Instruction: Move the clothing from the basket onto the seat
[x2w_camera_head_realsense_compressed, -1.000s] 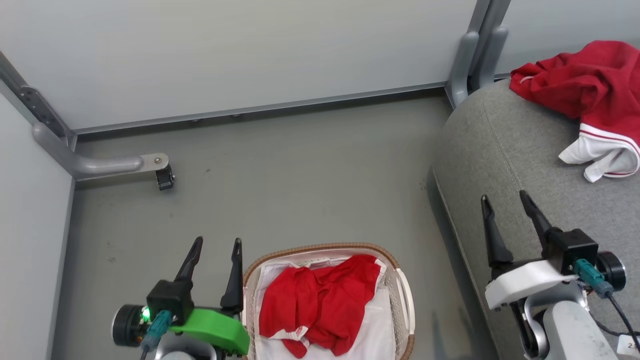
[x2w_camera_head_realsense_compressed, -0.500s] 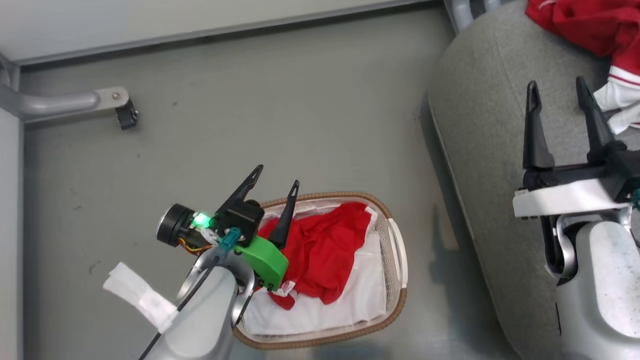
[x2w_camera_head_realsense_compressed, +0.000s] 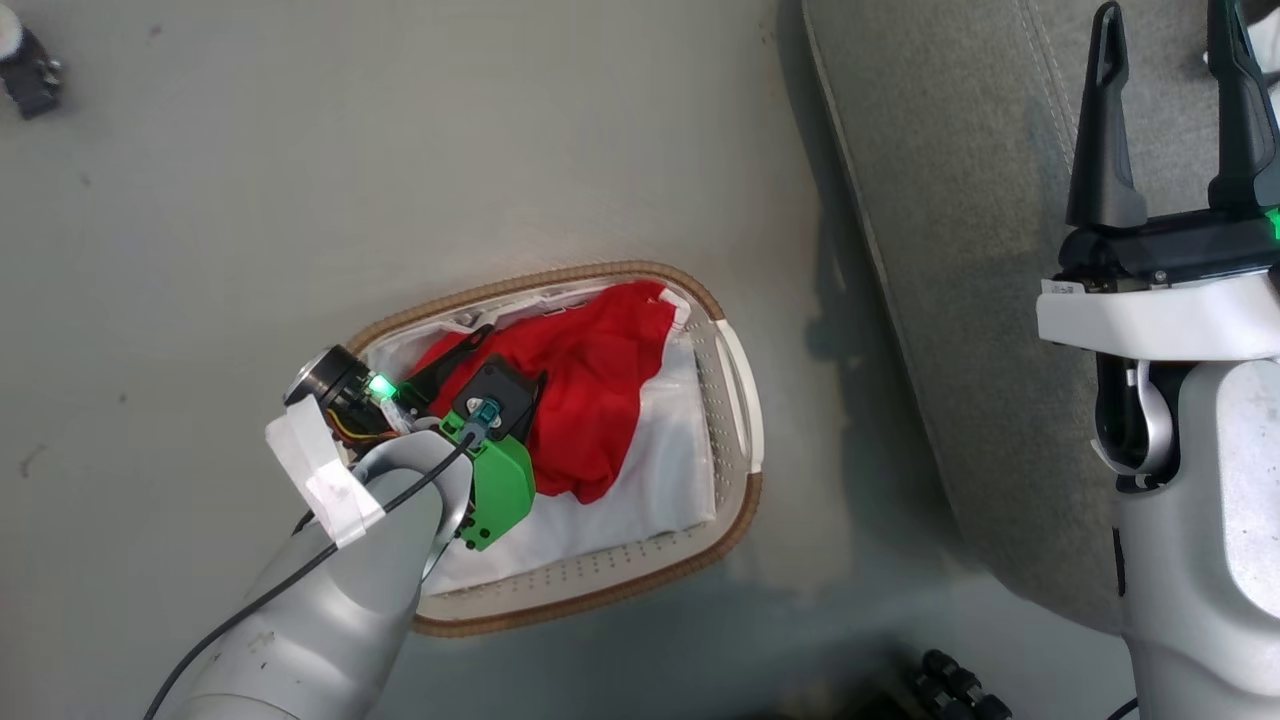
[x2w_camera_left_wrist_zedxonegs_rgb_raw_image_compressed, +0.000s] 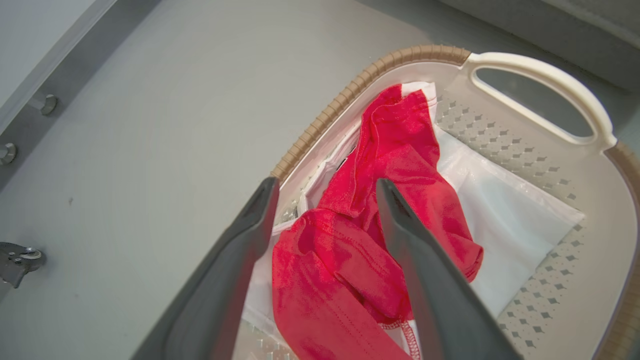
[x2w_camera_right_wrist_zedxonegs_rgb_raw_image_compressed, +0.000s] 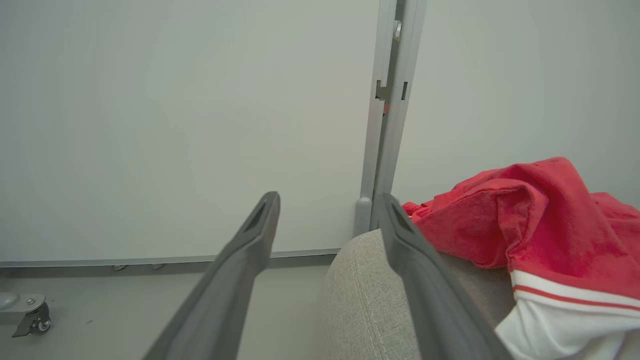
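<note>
In the left wrist view the fingers of the left claw (x2w_camera_left_wrist_zedxonegs_rgb_raw_image_compressed: 326, 184) cover strips of the clothing (x2w_camera_left_wrist_zedxonegs_rgb_raw_image_compressed: 400, 150) in the basket (x2w_camera_left_wrist_zedxonegs_rgb_raw_image_compressed: 505, 150), and both clothing and basket run off the bottom edge. In the head view the left arm (x2w_camera_head_realsense_compressed: 330, 600) hides the basket's near left rim, and the wrist housing (x2w_camera_head_realsense_compressed: 495, 395) hides one finger, so contact with the fabric cannot be told. The seat (x2w_camera_head_realsense_compressed: 950, 250) is cut by the top and right edges; the right claw (x2w_camera_head_realsense_compressed: 1165, 8) loses one fingertip at the top. In the right wrist view the red and white garment (x2w_camera_right_wrist_zedxonegs_rgb_raw_image_compressed: 550, 215) runs off right and bottom. Dark objects (x2w_camera_head_realsense_compressed: 960, 690) at the head view's near edge are too cut off to name.
</note>
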